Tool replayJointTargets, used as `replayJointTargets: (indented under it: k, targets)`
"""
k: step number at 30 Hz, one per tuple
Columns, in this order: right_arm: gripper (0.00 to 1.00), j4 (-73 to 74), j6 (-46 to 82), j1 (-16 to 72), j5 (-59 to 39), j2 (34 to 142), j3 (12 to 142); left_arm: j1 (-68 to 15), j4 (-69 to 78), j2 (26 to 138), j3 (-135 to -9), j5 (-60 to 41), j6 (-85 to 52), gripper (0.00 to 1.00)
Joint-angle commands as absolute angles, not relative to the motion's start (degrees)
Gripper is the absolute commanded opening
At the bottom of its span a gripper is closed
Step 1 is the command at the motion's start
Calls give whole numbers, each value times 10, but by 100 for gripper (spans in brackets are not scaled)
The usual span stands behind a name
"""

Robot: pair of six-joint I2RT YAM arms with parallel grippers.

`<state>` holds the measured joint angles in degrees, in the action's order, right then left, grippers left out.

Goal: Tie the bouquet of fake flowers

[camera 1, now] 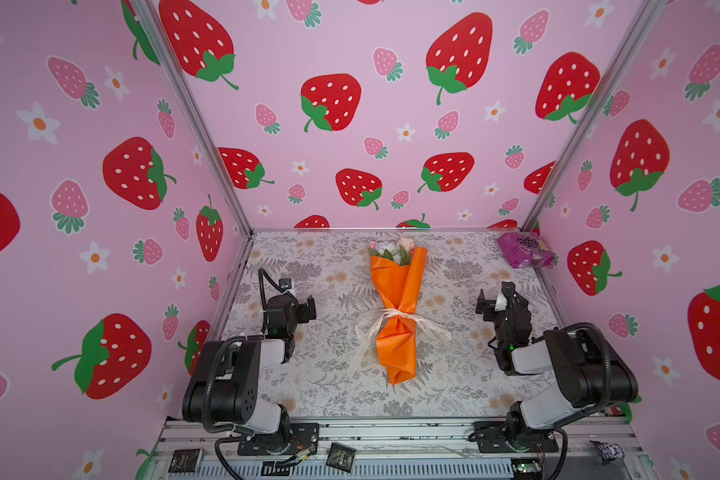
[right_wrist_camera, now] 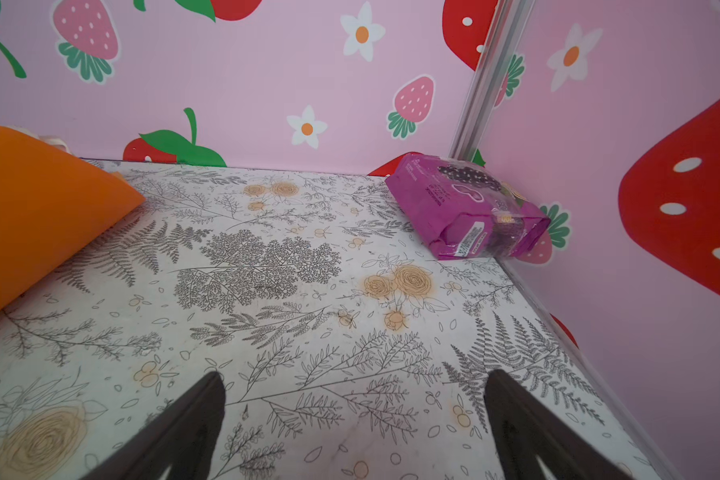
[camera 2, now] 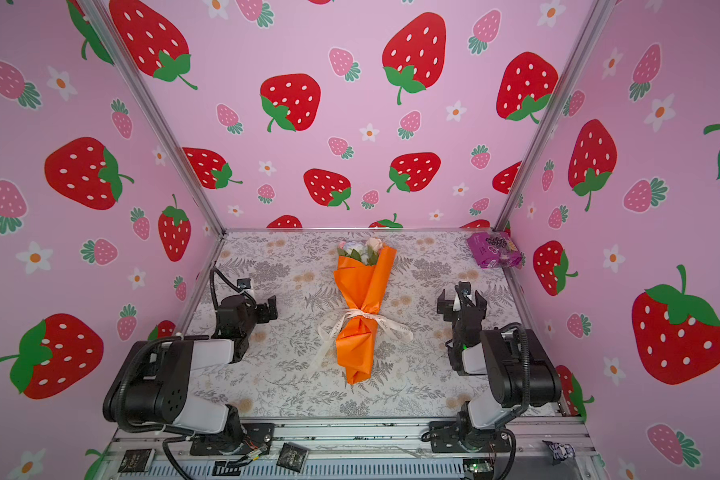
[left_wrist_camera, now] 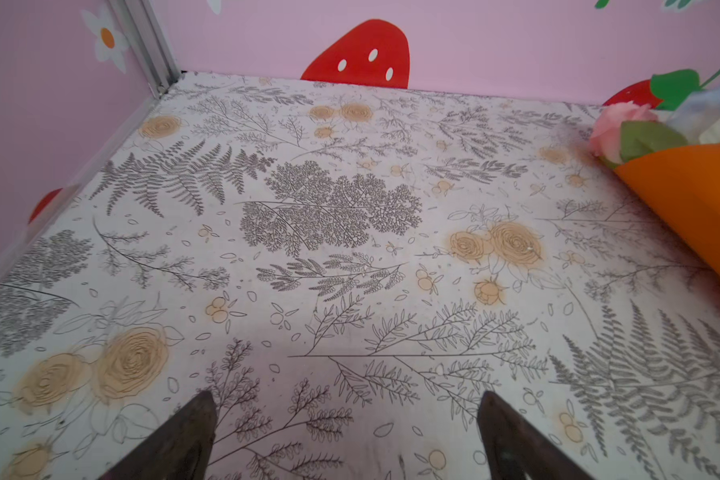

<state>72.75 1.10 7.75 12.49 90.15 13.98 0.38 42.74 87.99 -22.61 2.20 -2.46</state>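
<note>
The bouquet of fake flowers (camera 1: 398, 299) (camera 2: 362, 303) lies in the middle of the table in both top views, wrapped in bright orange paper, its pink, peach and white heads (camera 1: 393, 249) pointing to the back wall. A cream ribbon (camera 1: 395, 318) (camera 2: 360, 318) is knotted round its waist, the ends trailing on the table. My left gripper (camera 1: 306, 309) (left_wrist_camera: 346, 399) is open and empty, well left of the bouquet. My right gripper (camera 1: 489, 305) (right_wrist_camera: 354, 380) is open and empty, well to its right. The orange paper (left_wrist_camera: 691, 199) (right_wrist_camera: 30, 208) shows at the edge of each wrist view.
A small purple packet (camera 1: 523, 249) (right_wrist_camera: 466, 208) lies in the back right corner against the wall. Pink strawberry walls (camera 1: 100, 187) close in three sides. The floral table surface (camera 1: 316, 374) is bounded in front by the aluminium rail (camera 1: 391, 432) carrying both arm bases.
</note>
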Motion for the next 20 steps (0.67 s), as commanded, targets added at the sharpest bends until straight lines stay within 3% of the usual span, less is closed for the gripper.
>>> replayJointTargets:
  k: [1,20]
  targets:
    - [100,729,15,76,137,901,147,5,451,895,-261,62,-36,99]
    - [100,725,13,76,133,902,149,0,443,886,-258,51,-26,99]
